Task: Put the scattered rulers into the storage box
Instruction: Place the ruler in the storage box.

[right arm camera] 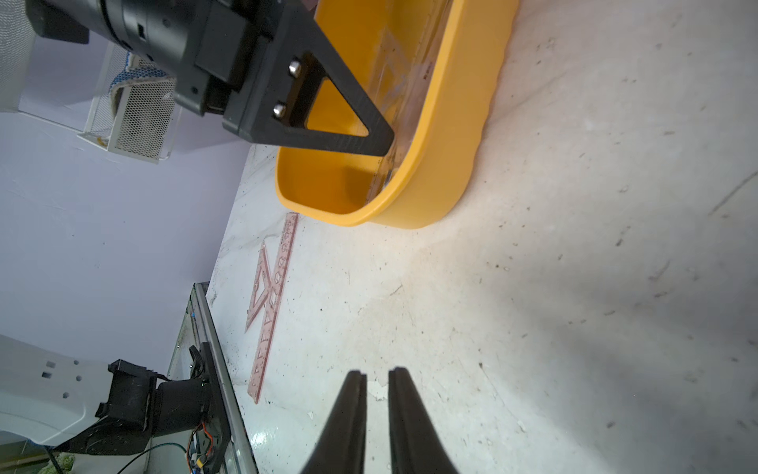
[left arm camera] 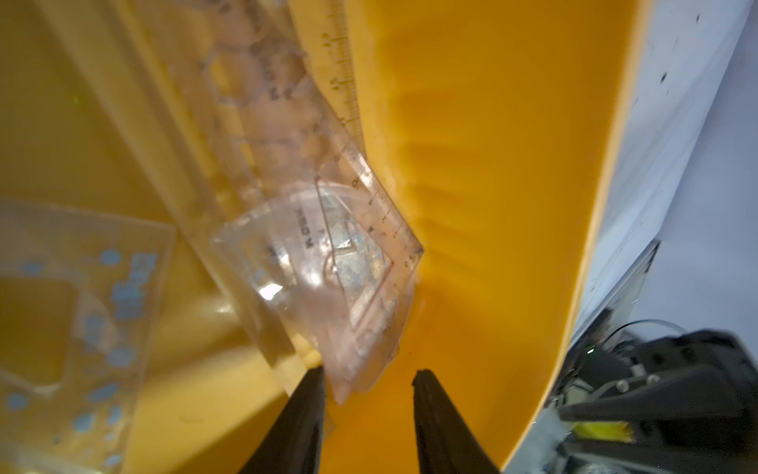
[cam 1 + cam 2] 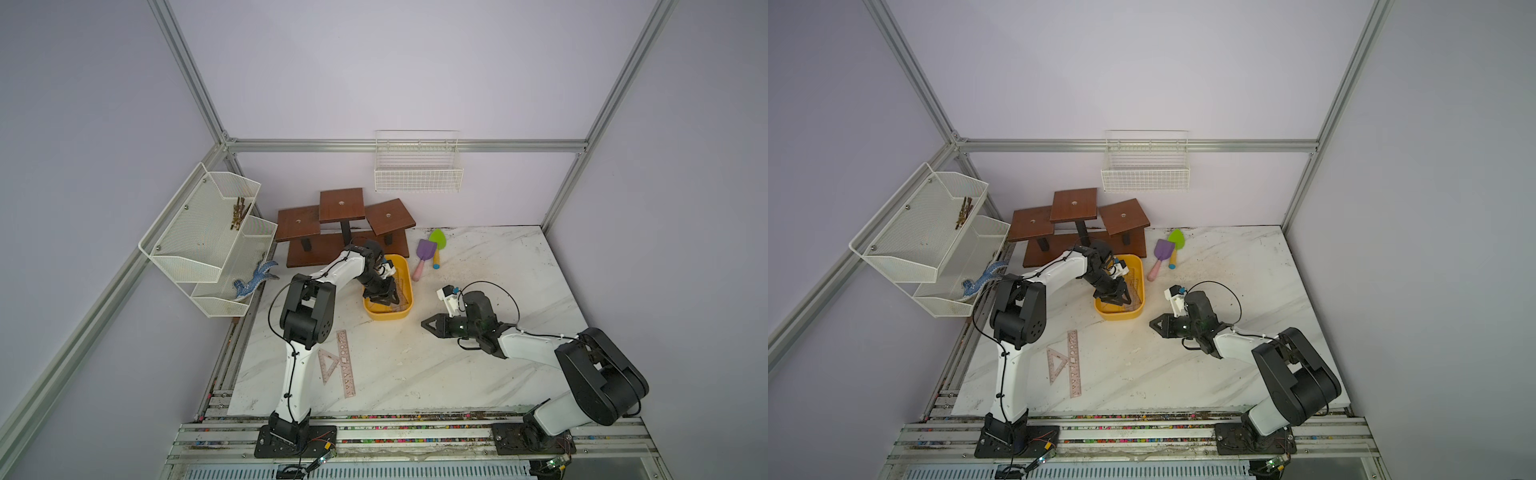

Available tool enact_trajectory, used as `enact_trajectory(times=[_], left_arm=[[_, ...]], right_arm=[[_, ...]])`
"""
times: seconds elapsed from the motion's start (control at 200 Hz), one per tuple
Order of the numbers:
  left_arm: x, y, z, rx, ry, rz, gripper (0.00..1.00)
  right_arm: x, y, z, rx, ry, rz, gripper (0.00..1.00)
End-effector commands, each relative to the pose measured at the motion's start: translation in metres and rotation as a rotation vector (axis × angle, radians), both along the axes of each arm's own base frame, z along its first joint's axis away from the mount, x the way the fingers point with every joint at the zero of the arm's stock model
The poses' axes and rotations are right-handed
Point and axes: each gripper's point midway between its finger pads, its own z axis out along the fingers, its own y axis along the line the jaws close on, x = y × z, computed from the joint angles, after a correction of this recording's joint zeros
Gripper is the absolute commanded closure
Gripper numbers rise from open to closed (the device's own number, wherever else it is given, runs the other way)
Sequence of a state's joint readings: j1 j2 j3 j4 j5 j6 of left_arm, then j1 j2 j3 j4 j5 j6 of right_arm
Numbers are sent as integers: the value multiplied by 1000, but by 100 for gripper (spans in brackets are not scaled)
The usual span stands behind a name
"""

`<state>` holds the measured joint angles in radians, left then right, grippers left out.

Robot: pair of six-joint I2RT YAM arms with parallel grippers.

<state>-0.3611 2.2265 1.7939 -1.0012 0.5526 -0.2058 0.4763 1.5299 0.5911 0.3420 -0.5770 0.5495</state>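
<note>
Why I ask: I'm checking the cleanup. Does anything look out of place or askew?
Yes. A pinkish stencil ruler and a set square lie together on the table, outside the yellow storage box; they belong inside it.

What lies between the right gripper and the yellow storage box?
Nothing but bare marble tabletop separates right gripper from storage box, shown in the right wrist view.

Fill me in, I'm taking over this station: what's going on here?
The robot is tidying rulers into the yellow box. The left gripper is down inside the box, fingers apart, with a clear ruler lying at one fingertip and other rulers beside it. A pink straight ruler and a set square lie out on the table. The right gripper hovers over the table near the box, fingers barely apart, holding nothing.
</note>
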Motion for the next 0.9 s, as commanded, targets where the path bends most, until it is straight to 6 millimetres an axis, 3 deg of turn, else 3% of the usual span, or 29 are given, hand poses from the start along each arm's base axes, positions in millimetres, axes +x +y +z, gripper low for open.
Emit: enact_trajectory(times=[0.0, 0.07, 0.175, 0.275, 0.345, 0.465, 0.475, 0.575, 0.67, 0.895], left_arm=[[9, 1, 43, -4, -109, 0, 46], [8, 5, 70, -13, -164, 46, 45], [-12, 11, 113, -94, -322, 187, 44], [-46, 48, 126, -45, -395, 301, 39], [-73, 75, 126, 12, -398, 378, 37], [-115, 117, 90, 103, -340, 525, 37], [-117, 120, 87, 104, -337, 540, 37], [-138, 132, 55, 78, -317, 636, 37], [-148, 144, 33, 110, -307, 684, 37], [-156, 123, 5, 25, -220, 619, 37]], right_arm=[[7, 5, 14, 35, -37, 19, 80], [6, 6, 22, 43, -43, 29, 79], [-7, 17, 37, 79, -53, 75, 79], [-20, 34, 42, 13, -98, 99, 78], [-27, 55, 48, 16, -115, 124, 78], [-48, 98, 50, 60, -116, 177, 79], [-50, 102, 42, 54, -100, 182, 79], [-68, 133, 24, 52, -67, 242, 80], [-76, 149, 12, 50, -46, 270, 80], [-89, 164, -5, 25, -12, 313, 79]])
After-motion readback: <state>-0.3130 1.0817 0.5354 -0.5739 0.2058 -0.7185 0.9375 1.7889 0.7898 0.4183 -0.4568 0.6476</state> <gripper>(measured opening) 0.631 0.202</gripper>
